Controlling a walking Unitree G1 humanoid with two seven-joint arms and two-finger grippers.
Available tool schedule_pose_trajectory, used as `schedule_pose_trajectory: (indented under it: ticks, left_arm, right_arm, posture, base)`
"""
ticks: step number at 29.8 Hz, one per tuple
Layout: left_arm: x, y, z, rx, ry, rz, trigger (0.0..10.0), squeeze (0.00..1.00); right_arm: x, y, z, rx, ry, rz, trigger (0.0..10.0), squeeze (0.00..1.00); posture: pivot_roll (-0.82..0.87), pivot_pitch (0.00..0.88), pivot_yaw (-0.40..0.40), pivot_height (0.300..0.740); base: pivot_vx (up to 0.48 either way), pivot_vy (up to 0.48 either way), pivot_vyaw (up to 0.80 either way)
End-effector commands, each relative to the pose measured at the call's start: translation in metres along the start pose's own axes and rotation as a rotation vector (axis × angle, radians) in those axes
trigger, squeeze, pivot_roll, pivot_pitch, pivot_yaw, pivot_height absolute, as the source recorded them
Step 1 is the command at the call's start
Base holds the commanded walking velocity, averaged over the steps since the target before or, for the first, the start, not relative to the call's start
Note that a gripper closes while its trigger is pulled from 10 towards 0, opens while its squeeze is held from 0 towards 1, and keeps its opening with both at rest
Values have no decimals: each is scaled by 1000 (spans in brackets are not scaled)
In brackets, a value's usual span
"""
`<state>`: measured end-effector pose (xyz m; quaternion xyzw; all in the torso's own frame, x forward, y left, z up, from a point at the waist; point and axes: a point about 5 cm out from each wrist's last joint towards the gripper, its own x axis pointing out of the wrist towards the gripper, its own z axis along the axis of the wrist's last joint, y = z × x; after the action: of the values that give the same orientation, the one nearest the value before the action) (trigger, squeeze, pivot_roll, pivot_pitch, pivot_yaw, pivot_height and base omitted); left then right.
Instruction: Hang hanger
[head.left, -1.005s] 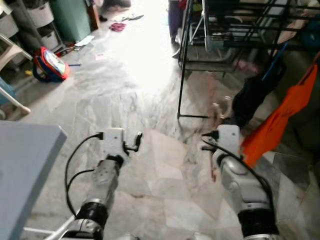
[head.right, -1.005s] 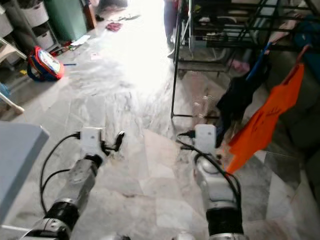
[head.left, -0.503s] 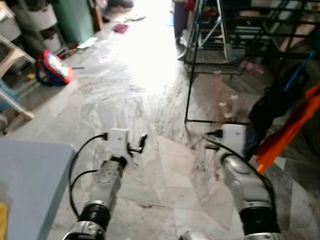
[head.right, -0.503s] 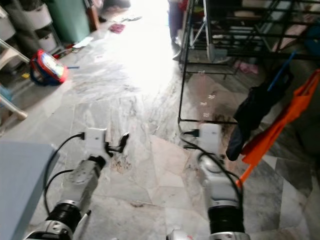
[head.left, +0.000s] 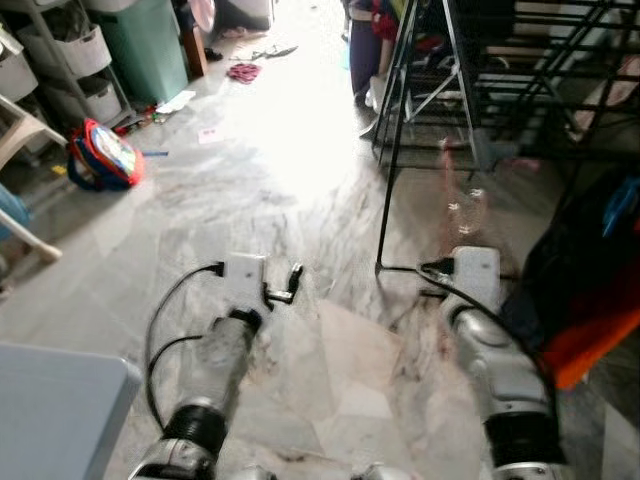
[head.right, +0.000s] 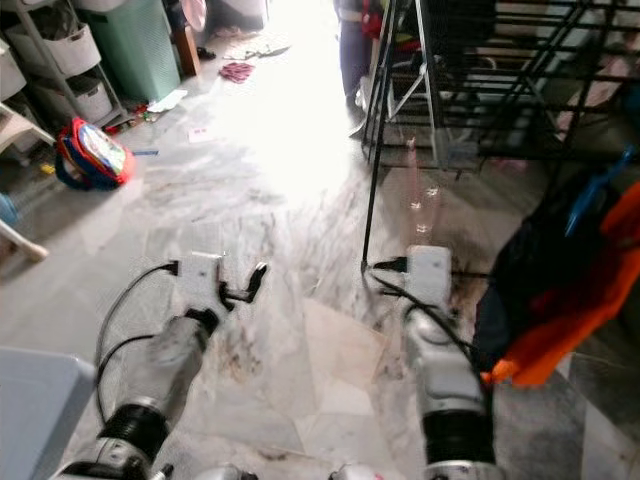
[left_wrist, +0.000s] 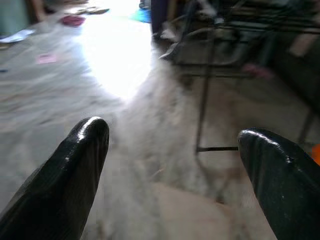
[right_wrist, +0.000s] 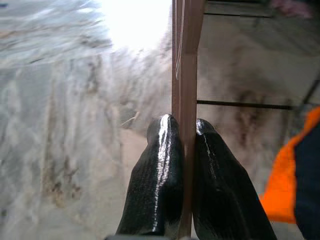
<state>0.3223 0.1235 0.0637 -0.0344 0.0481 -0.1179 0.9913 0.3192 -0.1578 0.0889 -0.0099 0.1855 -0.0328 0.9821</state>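
My right gripper (right_wrist: 186, 125) is shut on a thin, translucent brownish hanger (right_wrist: 186, 60), whose bar runs upright between the two black fingers. In the left eye view the hanger (head.left: 462, 195) shows as a faint pinkish shape rising above the right wrist (head.left: 475, 275). A black metal clothes rack (head.left: 500, 60) stands ahead and to the right, its nearest leg (head.left: 390, 200) just left of the hanger. My left gripper (head.left: 290, 285) is held out over the marble floor, open, with nothing between its fingers (left_wrist: 82, 150).
Black and orange garments (head.left: 590, 300) hang close by on the right. A red backpack (head.left: 105, 160), a green bin (head.left: 150, 45) and white drawers (head.left: 70, 60) line the left side. A grey-blue table corner (head.left: 50, 410) is at lower left. Bright floor lies ahead.
The camera has moved forward and towards the rack, which now looks closer; the table corner has slid down and left. Both arms keep their pose, and the right gripper still grips the hanger.
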Motion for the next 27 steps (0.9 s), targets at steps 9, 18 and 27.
schedule_pose_trajectory:
  ticks: [9, 18, 27]
  left_arm:
    - [-3, -11, -14, -49, 74, -35, 10000, 0]
    - [-9, -10, -24, -30, 125, -51, 10000, 0]
    - [-7, -15, -14, -52, 89, -112, 10000, 0]
  right_arm:
    - [-2, -7, -2, -10, 2, -30, 10000, 0]
    - [-5, -4, -11, -17, 32, -13, 10000, 0]
    - [-14, -24, 0, 6, -66, -132, 10000, 0]
  posture:
    - [-147, 162, 24, 740]
    - [-146, 162, 20, 740]
    - [-143, 161, 18, 740]
  base:
    - [27, -282, 0]
    - [0, 0, 0]
    - [0, 0, 0]
